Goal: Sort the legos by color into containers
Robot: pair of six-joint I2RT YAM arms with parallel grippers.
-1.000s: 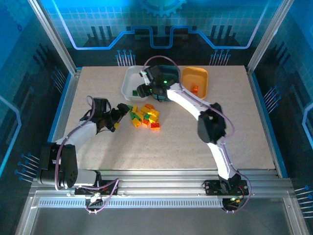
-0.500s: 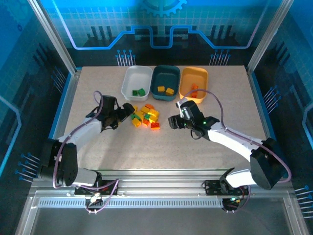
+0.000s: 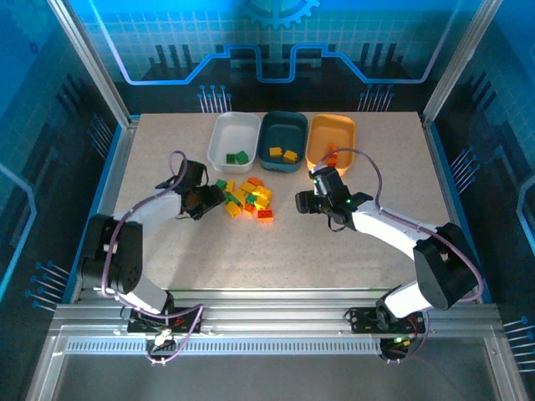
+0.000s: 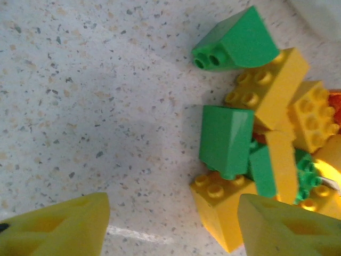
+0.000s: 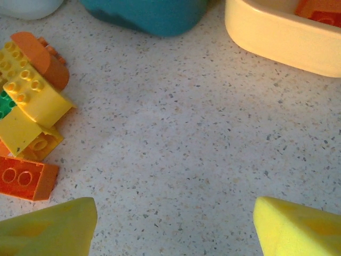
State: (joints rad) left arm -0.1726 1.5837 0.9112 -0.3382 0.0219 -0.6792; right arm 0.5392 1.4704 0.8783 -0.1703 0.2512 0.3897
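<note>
Since half a second ago my left arm has pushed in closer to the loose pile of legos [image 3: 247,199], and my right arm has edged slightly toward the trays; a second ago that right arm reached over the dark teal tray [image 3: 284,134], and now it sits low over the tabletop [image 3: 276,251], to the right of the pile.

My left jaws stand open, yellow fingertips [image 4: 58,226] apart with tabletop and part of a yellow brick between them; just ahead a green brick [image 4: 226,140], a sloped green brick [image 4: 237,45] and a long yellow brick [image 4: 269,85] lie heaped together, touching.

My right jaws are open too, fingertips [image 5: 298,226] wide apart and holding nothing; an orange-red brick [image 5: 24,178] lies at the pile's near edge.

At the far side, the white tray [image 3: 221,134] holds two green bricks; the dark teal tray beside it holds two yellow ones; the yellow-orange tray [image 3: 333,132] holds orange-red pieces, perhaps two, though my cable crosses them.
</note>
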